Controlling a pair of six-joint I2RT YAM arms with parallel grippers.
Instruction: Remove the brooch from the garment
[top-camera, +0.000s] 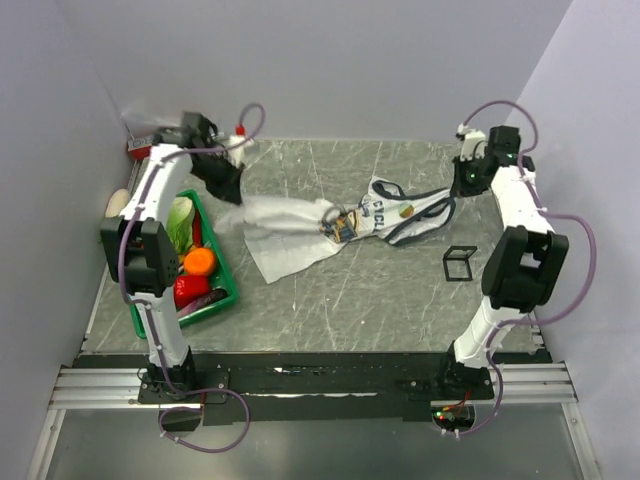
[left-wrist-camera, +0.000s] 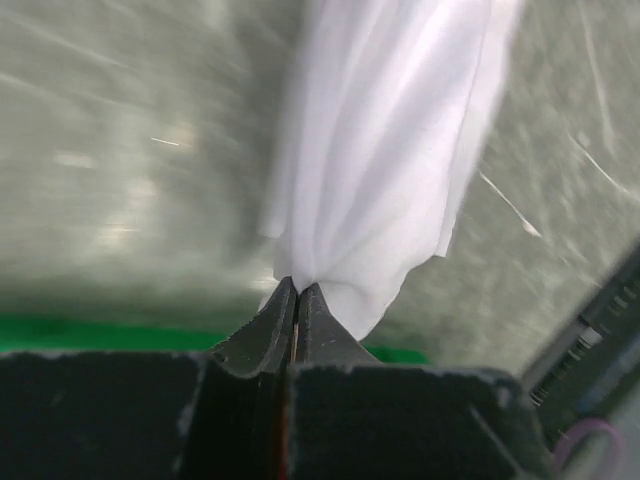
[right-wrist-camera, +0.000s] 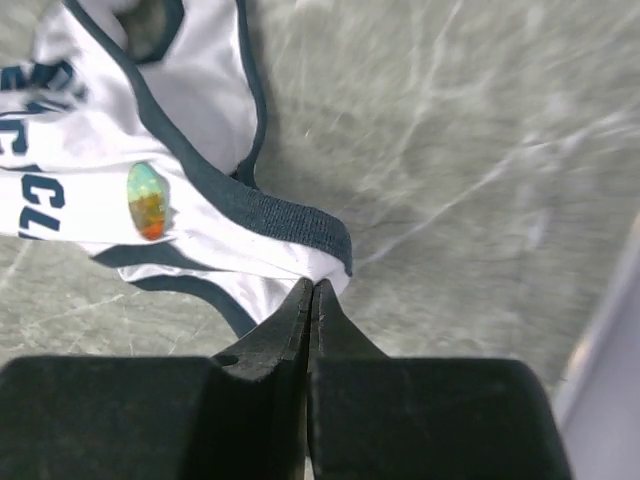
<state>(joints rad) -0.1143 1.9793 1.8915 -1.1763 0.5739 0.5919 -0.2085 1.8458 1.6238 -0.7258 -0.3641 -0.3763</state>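
The white jersey (top-camera: 290, 218) with navy trim lies stretched across the table between my two grippers. The brooch (right-wrist-camera: 148, 200), an oval green-to-orange stone, is pinned near the navy armhole trim; it also shows in the top view (top-camera: 405, 211). My left gripper (left-wrist-camera: 296, 286) is shut on the gathered white hem of the jersey (left-wrist-camera: 390, 150), which is lifted at the left end (top-camera: 232, 197). My right gripper (right-wrist-camera: 313, 284) is shut on the jersey's white corner beside the navy trim (right-wrist-camera: 290, 220), at the right end (top-camera: 455, 195).
A green basket (top-camera: 226, 300) with vegetables and fruit stands at the left by the left arm. A small black wire cube frame (top-camera: 460, 263) stands at the right by the right arm. A red-capped item (top-camera: 240, 130) is at the back left. Walls close in on three sides.
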